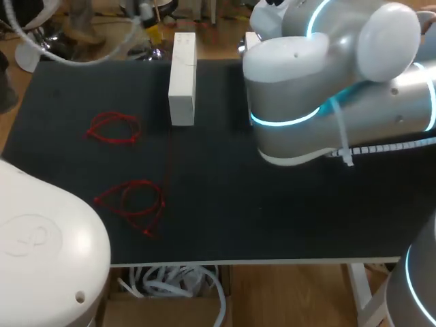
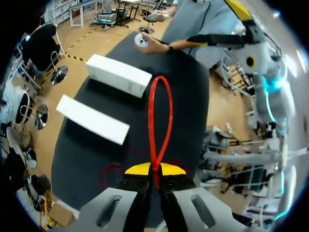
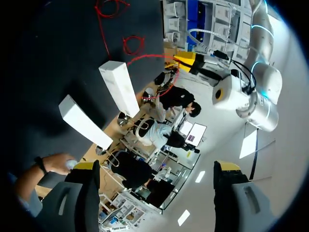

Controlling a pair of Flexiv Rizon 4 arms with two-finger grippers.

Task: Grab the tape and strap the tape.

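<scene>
The left gripper (image 2: pixel 154 170) is clenched on a red tape loop (image 2: pixel 149 116). Its yellow tips meet on the loop's crossed end, and the loop stands out stiffly at twelve o'clock from the fingers, held above the black table mat (image 2: pixel 188 96). Ahead of it, at about ten and eleven o'clock, two long white boxes (image 2: pixel 118 75) lie on the mat, near each other but apart. At the mat's far end a person's hand (image 2: pixel 152 44) holds a small white roll (image 2: pixel 142 39). In the head view the left arm (image 1: pixel 41 238) fills the eight o'clock corner, and the right arm (image 1: pixel 306 88) comes in bulky at two o'clock, raised over the mat. The right gripper (image 3: pixel 155 166) is released, its fingers spread wide with nothing between them. On the mat, a far tape loop (image 1: pixel 112 138) lies at nine o'clock from the centre, and a near tape loop (image 1: pixel 158 204) at eight.
</scene>
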